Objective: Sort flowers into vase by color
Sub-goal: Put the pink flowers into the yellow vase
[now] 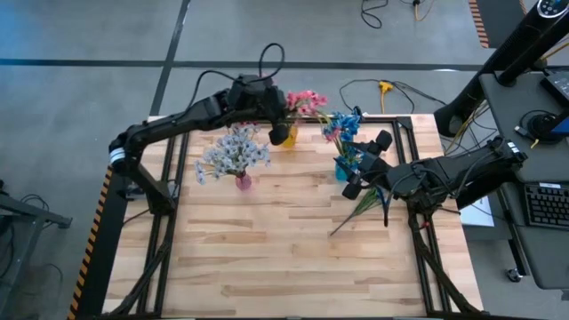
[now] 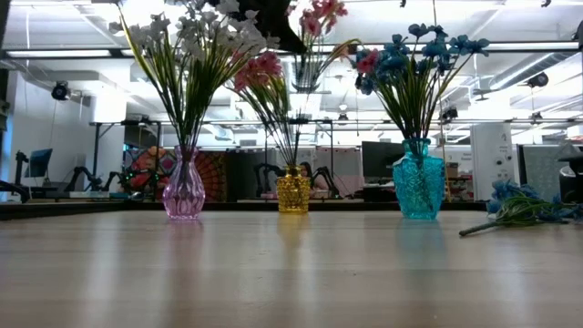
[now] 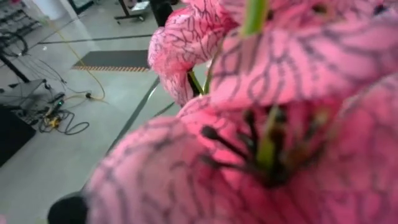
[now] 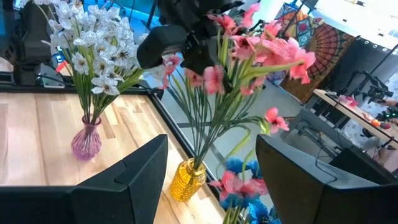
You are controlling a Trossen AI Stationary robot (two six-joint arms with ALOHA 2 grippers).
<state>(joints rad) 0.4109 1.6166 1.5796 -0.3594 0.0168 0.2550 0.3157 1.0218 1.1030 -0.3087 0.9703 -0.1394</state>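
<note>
While most of the flowers already stand in vases along the far side of the table (image 1: 293,258), one blue sprig (image 2: 524,208) lies flat on the wood near the right edge, just beside the blue vase (image 2: 419,182). That vase holds blue flowers (image 2: 424,50) with a pink bloom among them. The yellow vase (image 2: 293,191) in the middle holds pink flowers (image 4: 249,53), and the pink vase (image 2: 184,189) on the left holds white flowers (image 1: 233,149). The left gripper (image 1: 283,120) hangs over the yellow vase with its fingers together on a pink flower stem, pink petals filling its wrist view. The right gripper (image 1: 366,164) sits high beside the blue vase, above the loose sprig, its fingers (image 4: 118,180) spread apart and holding nothing.
</note>
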